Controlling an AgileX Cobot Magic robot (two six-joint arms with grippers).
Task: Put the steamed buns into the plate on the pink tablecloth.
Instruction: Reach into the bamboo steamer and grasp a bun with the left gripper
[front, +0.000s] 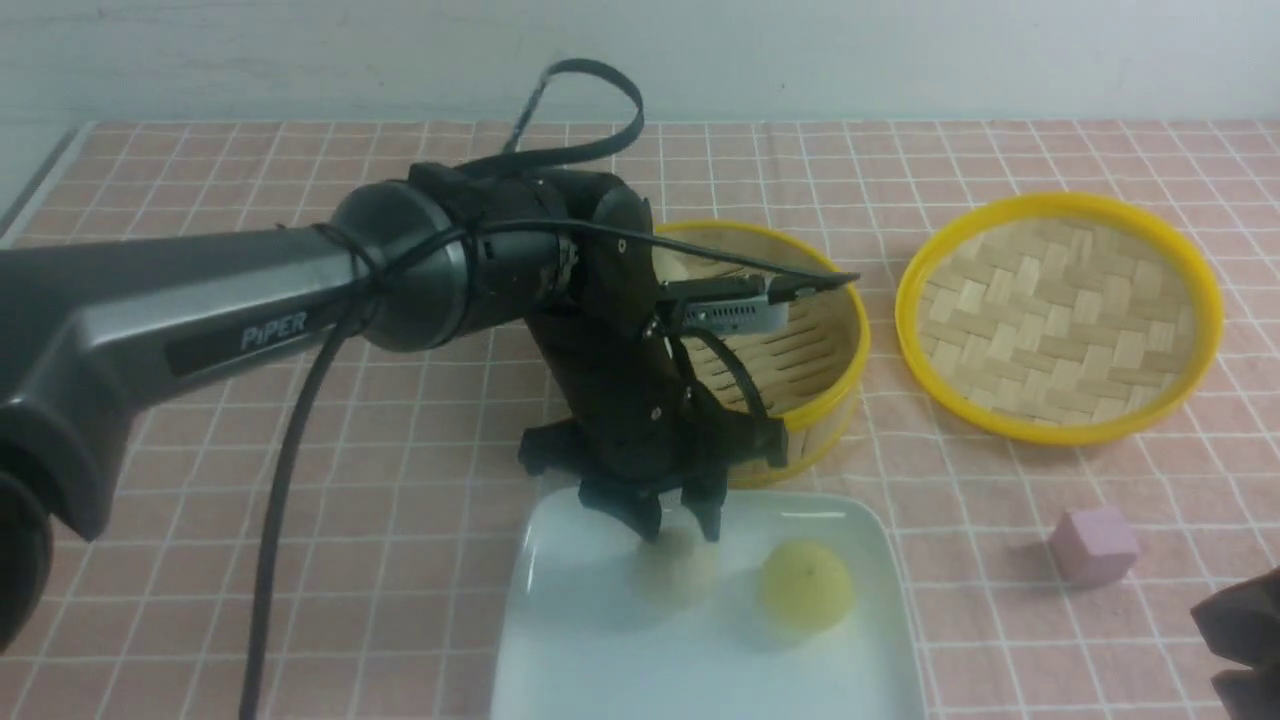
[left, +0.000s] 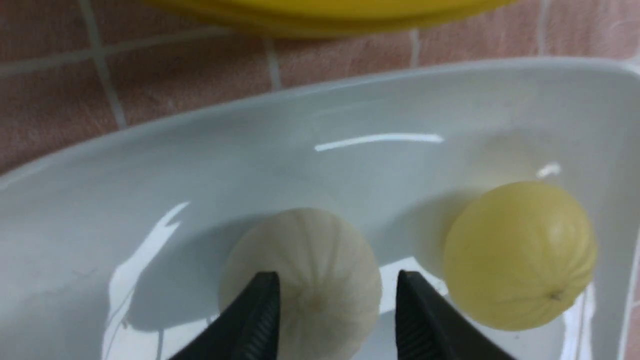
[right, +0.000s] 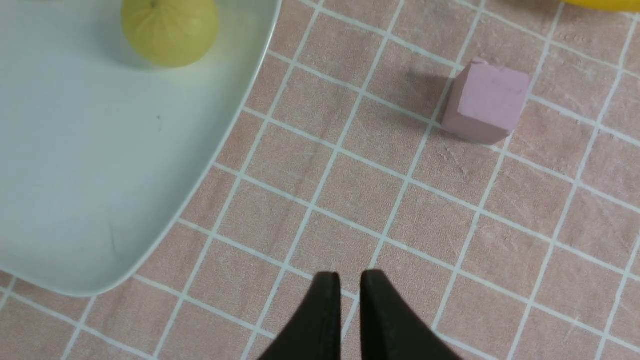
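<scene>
A table is covered by a pink tablecloth (front: 400, 480) with a thin white grid. A glossy white square plate (front: 600, 650) with rounded corners sits at the middle of the table's near edge. Two steamed buns lie in it. A cream steamed bun (front: 685, 570) rests near the plate's far edge, and a yellow-green steamed bun (front: 806, 585) sits just beside it, closer to the plate's right edge, with the two apart. The dark left arm (front: 250, 320) reaches in from the table's left side and angles down over the plate. The left gripper (front: 680, 530) hangs directly above the cream bun. In the left wrist view its black fingers (left: 260, 320) are spread, one on each side of the bun's top, and whether they touch it cannot be told. An open bamboo steamer basket (front: 830, 400) with a yellow rim stands just behind the plate's far right corner. A round woven lid (front: 1060, 320) with a yellow rim lies flat toward the table's right edge, apart from the basket. A small pink cube (front: 1093, 545) sits on the cloth between the lid and the near edge, apart from the plate's right edge. The right gripper (right: 350, 280) hovers above bare cloth at the near right corner, its jaws almost pressed together with only a thin gap and nothing between them.
</scene>
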